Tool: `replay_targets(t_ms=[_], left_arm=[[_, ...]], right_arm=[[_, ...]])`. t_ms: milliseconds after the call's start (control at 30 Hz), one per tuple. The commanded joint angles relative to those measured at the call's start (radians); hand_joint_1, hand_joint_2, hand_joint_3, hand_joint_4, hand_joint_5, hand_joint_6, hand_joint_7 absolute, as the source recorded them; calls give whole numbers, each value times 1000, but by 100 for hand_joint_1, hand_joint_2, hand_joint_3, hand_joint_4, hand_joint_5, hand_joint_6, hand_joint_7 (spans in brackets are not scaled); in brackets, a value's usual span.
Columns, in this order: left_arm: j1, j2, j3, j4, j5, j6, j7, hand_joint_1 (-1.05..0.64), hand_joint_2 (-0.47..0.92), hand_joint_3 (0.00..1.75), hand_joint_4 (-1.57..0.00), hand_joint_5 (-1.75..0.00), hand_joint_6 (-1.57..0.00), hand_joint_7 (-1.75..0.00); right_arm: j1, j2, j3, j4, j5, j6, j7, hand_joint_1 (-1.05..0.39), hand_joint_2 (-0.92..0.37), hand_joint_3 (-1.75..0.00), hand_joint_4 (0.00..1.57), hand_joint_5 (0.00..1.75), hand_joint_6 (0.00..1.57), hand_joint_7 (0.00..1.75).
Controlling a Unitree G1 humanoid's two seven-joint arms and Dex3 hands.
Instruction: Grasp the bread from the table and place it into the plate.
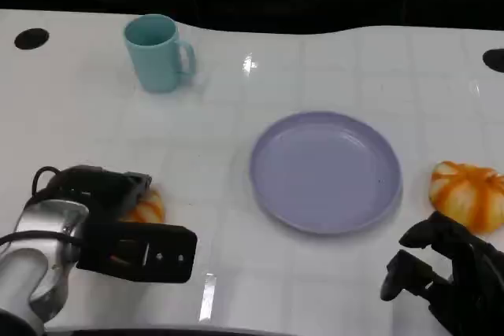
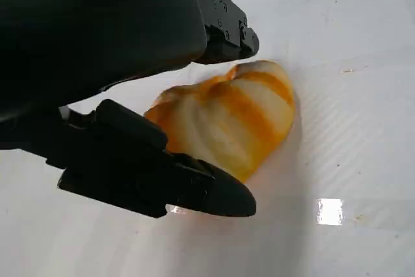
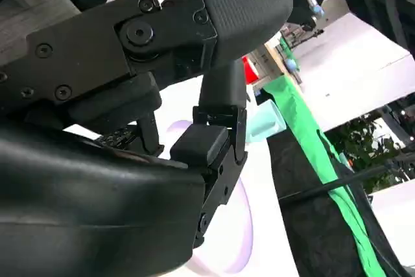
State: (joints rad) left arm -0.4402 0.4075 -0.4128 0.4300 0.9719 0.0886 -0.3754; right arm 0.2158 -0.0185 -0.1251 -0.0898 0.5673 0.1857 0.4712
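— Looking at the bread (image 2: 227, 118): it lies on the table (image 1: 236, 116), well left of the plate (image 1: 324, 171), between the left hand's (image 2: 139, 111) parted fingers.

— Held?

— Not yet. It looks light, soft, easily crushed; gentle hold across its ridged sides.

— The right hand (image 1: 441, 273)?

— Loosely curled, holding nothing.

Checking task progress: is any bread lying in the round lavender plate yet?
No. The round lavender plate is bare in the head view, with two orange-striped bread rolls on the white table beside it.
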Motion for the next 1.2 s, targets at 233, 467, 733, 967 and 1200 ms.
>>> replay_targets(t_ms=[233,467,733,967,1200], left_arm=[[-79,4,-56,221,-71,-97,146,-83,92,20,-9,-7,-16,-1],[-119,-18,-68,369,-132,-163,256,-75,92,14,-15,-11,-21,-3],[-150,-36,-67,510,-187,-254,446,-29,92,35,-49,-125,-66,-11],[-171,-69,-66,638,-212,-314,667,-27,92,47,-78,-174,-61,-164],[-183,-87,-63,721,-226,-434,843,-28,92,63,-79,-175,-58,-175]], right_arm=[[-1,-10,-11,12,-1,-25,20,-52,-92,-19,73,155,80,107],[-1,-10,-9,14,-6,-34,20,-52,-92,-20,73,155,79,107],[-2,-16,-10,18,-3,-35,30,-52,-92,-20,72,155,78,108],[-1,-18,-10,14,-9,-33,26,-52,-92,-21,72,156,78,109],[1,-13,-9,11,-14,-32,12,-52,-92,-23,73,156,78,110]])
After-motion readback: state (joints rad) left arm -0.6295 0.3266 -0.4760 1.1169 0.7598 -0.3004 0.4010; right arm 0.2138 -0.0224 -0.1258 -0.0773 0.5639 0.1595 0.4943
